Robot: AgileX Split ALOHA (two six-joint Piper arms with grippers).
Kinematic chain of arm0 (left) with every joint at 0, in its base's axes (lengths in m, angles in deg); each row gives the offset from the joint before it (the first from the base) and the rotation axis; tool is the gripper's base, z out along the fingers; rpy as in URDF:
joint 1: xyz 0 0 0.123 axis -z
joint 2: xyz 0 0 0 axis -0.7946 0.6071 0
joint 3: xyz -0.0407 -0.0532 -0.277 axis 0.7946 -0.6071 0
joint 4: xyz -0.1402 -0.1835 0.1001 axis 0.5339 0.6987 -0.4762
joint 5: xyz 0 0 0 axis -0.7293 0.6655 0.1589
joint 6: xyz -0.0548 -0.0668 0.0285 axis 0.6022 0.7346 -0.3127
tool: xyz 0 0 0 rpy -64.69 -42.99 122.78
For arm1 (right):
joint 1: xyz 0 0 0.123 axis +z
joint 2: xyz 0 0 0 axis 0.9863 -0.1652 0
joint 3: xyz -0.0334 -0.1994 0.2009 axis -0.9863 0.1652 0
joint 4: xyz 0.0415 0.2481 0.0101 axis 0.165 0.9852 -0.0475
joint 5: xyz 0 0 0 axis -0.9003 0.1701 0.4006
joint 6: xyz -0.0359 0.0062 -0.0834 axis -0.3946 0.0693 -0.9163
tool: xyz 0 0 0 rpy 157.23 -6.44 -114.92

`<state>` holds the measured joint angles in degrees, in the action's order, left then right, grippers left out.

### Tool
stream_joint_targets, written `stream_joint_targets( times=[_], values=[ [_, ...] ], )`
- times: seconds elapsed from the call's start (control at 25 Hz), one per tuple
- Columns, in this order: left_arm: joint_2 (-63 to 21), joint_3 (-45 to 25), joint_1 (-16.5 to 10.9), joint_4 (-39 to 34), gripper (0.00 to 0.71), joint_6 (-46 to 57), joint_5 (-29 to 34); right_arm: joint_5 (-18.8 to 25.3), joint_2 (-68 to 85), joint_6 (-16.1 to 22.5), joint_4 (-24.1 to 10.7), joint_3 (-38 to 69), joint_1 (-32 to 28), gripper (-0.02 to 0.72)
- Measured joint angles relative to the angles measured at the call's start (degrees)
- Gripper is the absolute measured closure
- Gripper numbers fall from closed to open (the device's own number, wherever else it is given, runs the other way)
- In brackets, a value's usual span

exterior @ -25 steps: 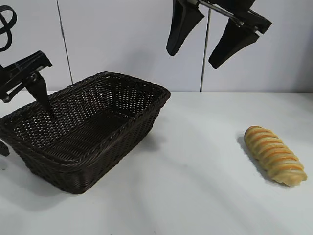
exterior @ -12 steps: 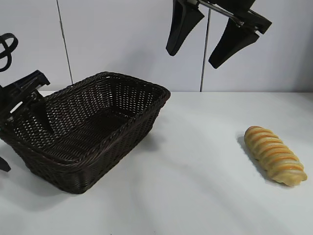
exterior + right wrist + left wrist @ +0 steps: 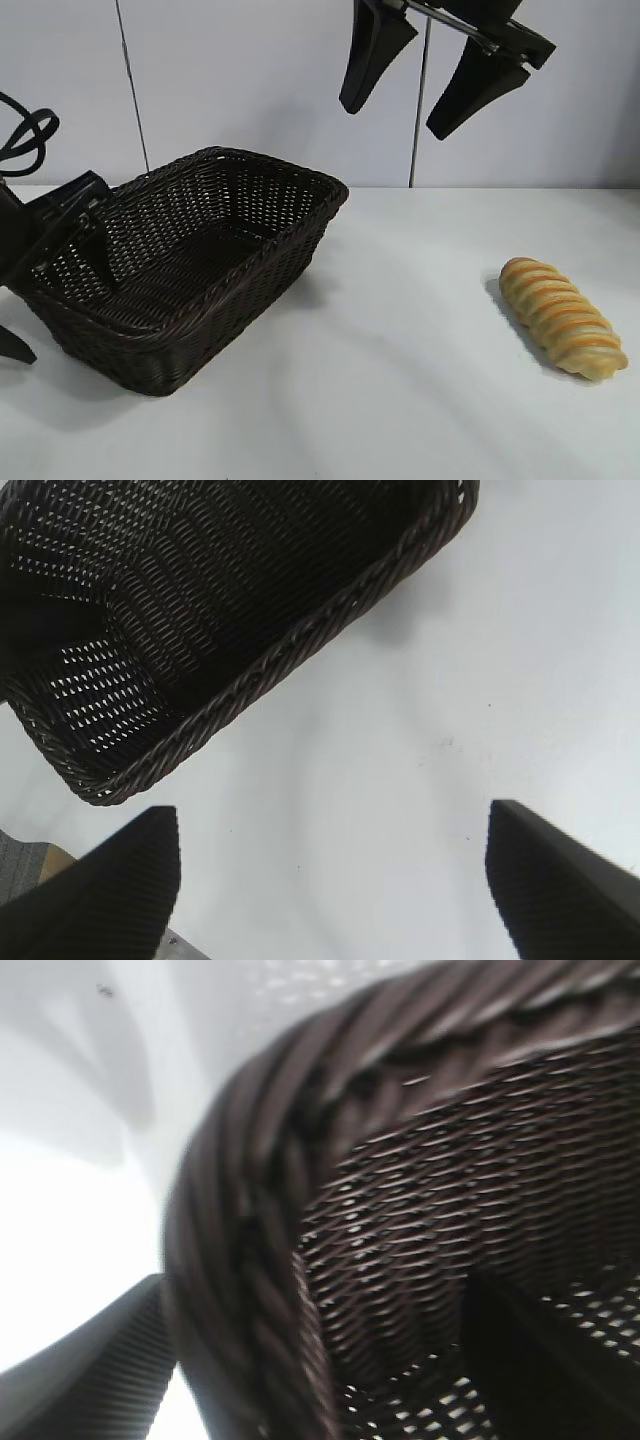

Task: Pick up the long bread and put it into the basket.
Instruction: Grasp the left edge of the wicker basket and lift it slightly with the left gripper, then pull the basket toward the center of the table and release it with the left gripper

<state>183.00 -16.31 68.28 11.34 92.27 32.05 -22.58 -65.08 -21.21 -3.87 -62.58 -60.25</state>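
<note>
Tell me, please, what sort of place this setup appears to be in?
Most likely a lab or test bench for robot handling: a bare white table against plain panelled walls, holding only a wicker basket and a long bread, with the right gripper hanging open above and the left gripper at the basket's end.

basket: woven wicker, dark brown near black, braided rim, open weave let light through, slight sheen on strands
bread: golden-tan crust, ridged orange-brown stripes, soft satin shine
table: white, smooth, matt, faint specks
right gripper: fingers black, matt, looked like plastic, fine ribbed texture on pads
left gripper: black, matt, finger textured
wall: pale panels, smooth, matt
</note>
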Motion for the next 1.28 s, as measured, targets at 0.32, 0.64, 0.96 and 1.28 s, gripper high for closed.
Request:
stream_joint_targets(
  times=[0.32,0.64,0.96,1.28],
  values=[
    [0.0,0.0,0.0,0.17,0.501,0.0,0.29,0.0,0.0,0.0,-0.04,0.0,0.0,0.102],
    [0.0,0.0,0.13,3.35,0.609,0.05,2.32,0.0,0.0,0.0,-0.04,0.0,0.0,0.102],
    [-1.78,1.49,0.08,3.29,0.609,0.11,7.4,0.0,0.0,0.0,-0.04,0.0,0.0,0.102],
    [-4.78,4.6,-1.59,3.31,0.609,-1.71,12.02,0.0,0.0,0.0,-0.04,0.0,0.0,0.102]
  ],
)
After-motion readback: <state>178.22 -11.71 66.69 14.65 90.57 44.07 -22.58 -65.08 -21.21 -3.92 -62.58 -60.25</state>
